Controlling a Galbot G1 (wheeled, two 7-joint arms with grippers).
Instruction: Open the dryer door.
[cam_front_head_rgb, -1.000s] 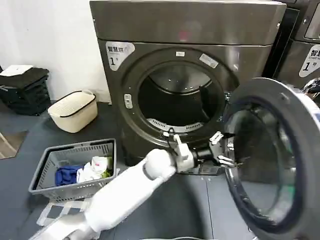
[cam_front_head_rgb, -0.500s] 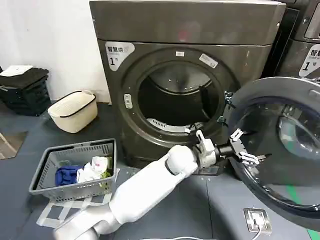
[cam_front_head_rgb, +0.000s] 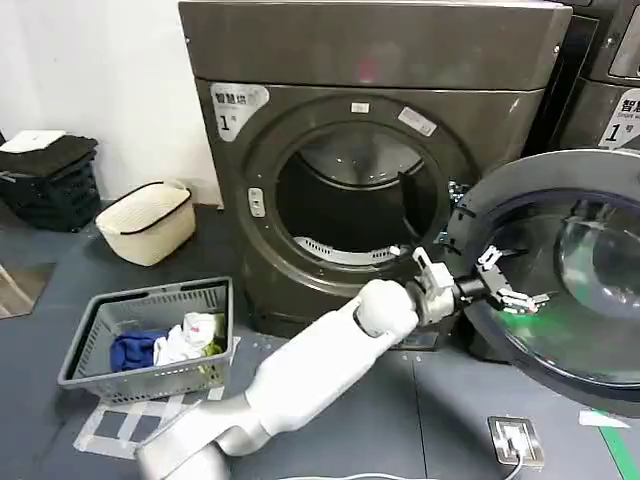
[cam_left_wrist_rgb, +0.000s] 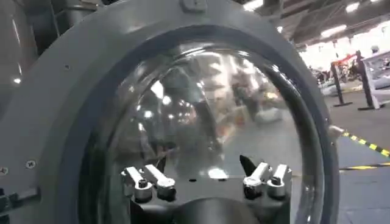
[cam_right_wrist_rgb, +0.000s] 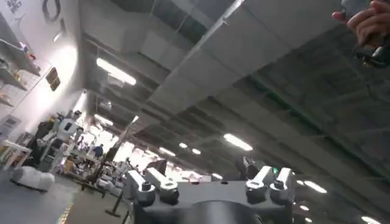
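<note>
Door (cam_front_head_rgb: 560, 280) swung wide on its hinge: rigid, heavy; glass slick, so push the grey rim. Left gripper (cam_front_head_rgb: 508, 285) open against it; right gripper (cam_right_wrist_rgb: 207, 189) open, aimed at the ceiling.

Even, soft indoor light in my head view, no hard shadows; drum interior (cam_front_head_rgb: 350, 200) goes dark. Glare & reflections across the dryer door (cam_front_head_rgb: 560, 270) glass, w/ a green glint low on it. My left wrist view: glass (cam_left_wrist_rgb: 207, 115) smeared w/ blurry reflections. Right wrist view: dim ceiling (cam_right_wrist_rgb: 244, 91), bright strip lights blown out.
</note>
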